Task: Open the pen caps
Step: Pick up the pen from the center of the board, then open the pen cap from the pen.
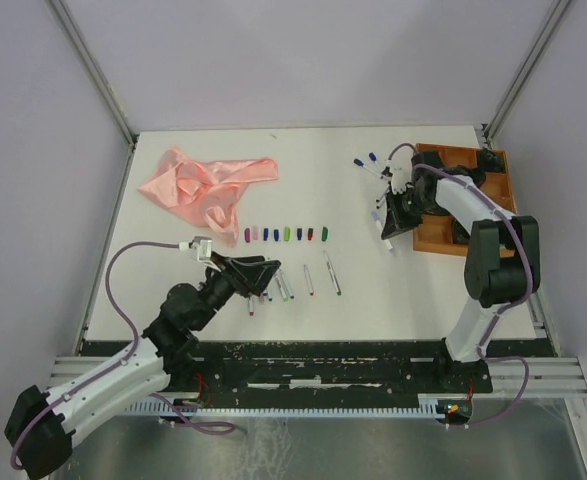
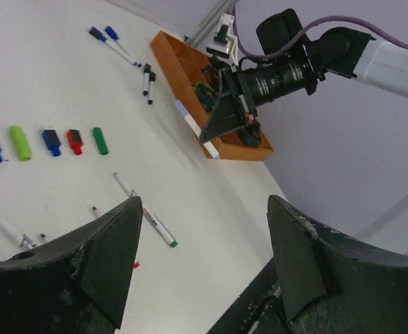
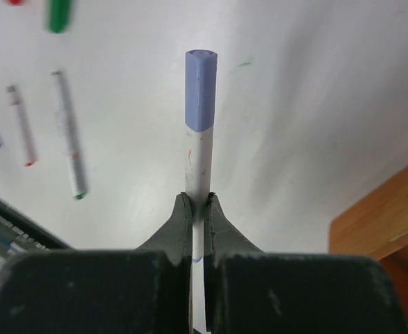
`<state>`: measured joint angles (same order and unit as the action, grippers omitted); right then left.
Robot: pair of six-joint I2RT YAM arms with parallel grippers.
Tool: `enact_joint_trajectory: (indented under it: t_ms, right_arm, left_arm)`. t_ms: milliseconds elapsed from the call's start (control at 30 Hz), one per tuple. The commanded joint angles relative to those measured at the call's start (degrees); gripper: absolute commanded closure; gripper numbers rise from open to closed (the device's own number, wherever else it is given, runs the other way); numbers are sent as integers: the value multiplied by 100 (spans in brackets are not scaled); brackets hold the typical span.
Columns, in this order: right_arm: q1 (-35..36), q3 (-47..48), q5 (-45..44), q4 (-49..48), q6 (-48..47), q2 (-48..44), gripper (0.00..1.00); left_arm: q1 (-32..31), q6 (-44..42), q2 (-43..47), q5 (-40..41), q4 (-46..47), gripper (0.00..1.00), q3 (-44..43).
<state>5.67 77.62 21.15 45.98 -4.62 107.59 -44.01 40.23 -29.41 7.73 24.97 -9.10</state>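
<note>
The right gripper point(image 3: 197, 202) is clamped tight on a white pen point(image 3: 198, 160), its two fingers pinching the barrel low down so that most of the pen sticks out beyond the tips. The lavender cap point(image 3: 200, 90) is seated on the far end of that pen. In the top view this pen is held just beside the left edge of the orange tray point(image 1: 443, 150), which lies at the right rear of the table point(image 1: 423, 290). The left gripper point(image 2: 205, 209) is spread wide with nothing between its fingers point(image 2: 99, 271), and it sits high over the front left of the table, above a cluster of uncapped pens point(image 1: 332, 272) that lie loose and roughly parallel. Just behind those pens, a row of loose caps point(image 1: 287, 234) runs across the middle of the table in purple, blue, lime green, red and darker green, each apart from the next. Further back, near the tray, a few capped pens point(image 1: 371, 165) with dark blue and black caps lie scattered. A crumpled pink cloth point(image 1: 208, 185) lies at the left rear, well apart from the right gripper.
</note>
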Motion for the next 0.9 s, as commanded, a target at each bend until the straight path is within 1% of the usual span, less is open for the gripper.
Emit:
enact_joint_trajectory:
  t_ms: [0, 133, 233, 367, 467, 667, 867]
  right_arm:
    - [5, -233, 2039, 13, -312, -945, 100]
    - [-29, -289, 3050, 185, -593, -1272, 100]
    - [-40, -335, 3716, 209, -651, -1518, 100]
    - [-46, -413, 4498, 148, -632, -1853, 100]
    - [-41, -486, 5022, 46, -584, -2114, 100]
    - [-36, -657, 5605, -289, -371, -2515, 100]
    - [41, -693, 5787, -328, -389, -2675, 100]
  left_arm:
    - [-2, 603, -566, -769, 1844, 20, -64]
    - [11, 869, -1420, -1059, 2595, 18, -296]
    - [19, 993, -2141, -1362, 3155, 18, -646]
    - [26, 1084, -3084, -1694, 3587, 18, -1293]
    - [36, 1138, -3674, -1818, 3688, 18, -1776]
    - [143, 1619, -4813, -2116, 4052, 18, -2528]
    - [156, 1897, -5418, -2253, 4105, 17, -3134]
